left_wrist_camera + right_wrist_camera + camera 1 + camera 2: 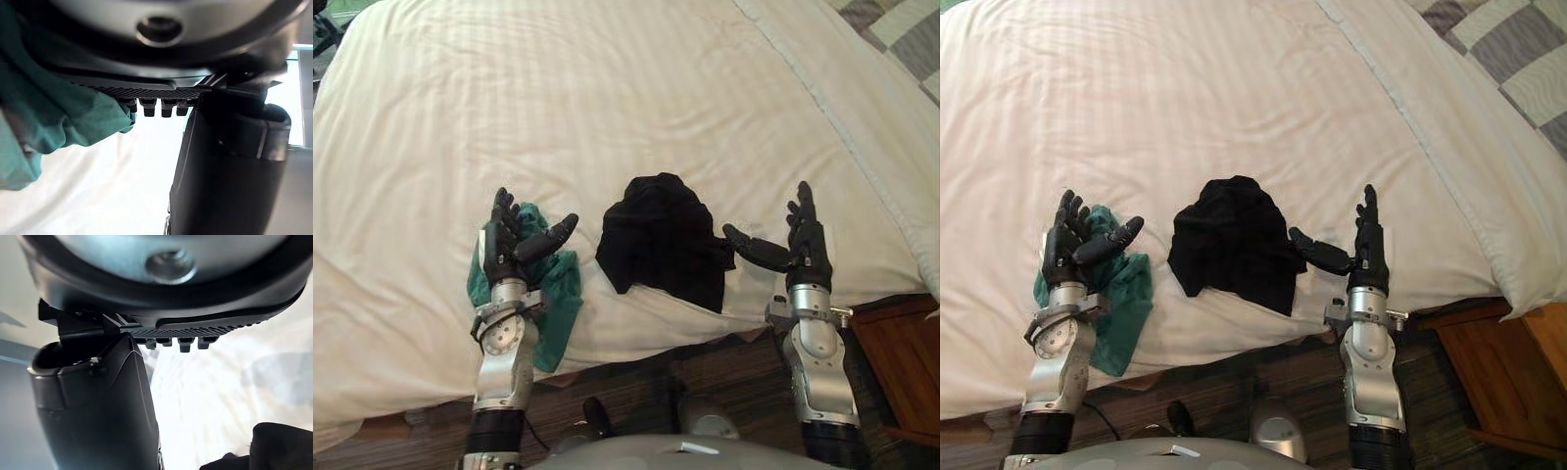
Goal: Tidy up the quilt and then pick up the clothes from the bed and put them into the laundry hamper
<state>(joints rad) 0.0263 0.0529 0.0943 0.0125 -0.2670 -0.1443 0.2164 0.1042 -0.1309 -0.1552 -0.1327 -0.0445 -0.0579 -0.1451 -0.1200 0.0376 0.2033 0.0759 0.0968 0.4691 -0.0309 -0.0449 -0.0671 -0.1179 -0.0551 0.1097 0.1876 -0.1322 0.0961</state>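
A white quilt [607, 98] lies spread over the bed. On its near edge sits a crumpled black garment [661, 240], and to its left a teal garment [558, 294] hangs partly over the bed's edge. My left hand [504, 245] hovers above the teal garment with fingers straight and thumb stretched towards the black one; the teal cloth [49, 112] lies just beneath it. My right hand [803, 245] stands just right of the black garment, fingers straight, thumb pointing at the cloth, holding nothing. A corner of the black garment [279, 445] lies under that hand's thumb.
A brown wooden nightstand [901, 362] stands at the lower right beside the bed. A grey-and-white checked cover [1498, 49] lies at the far right. Dark wood floor [705, 367] runs along the bed's near edge.
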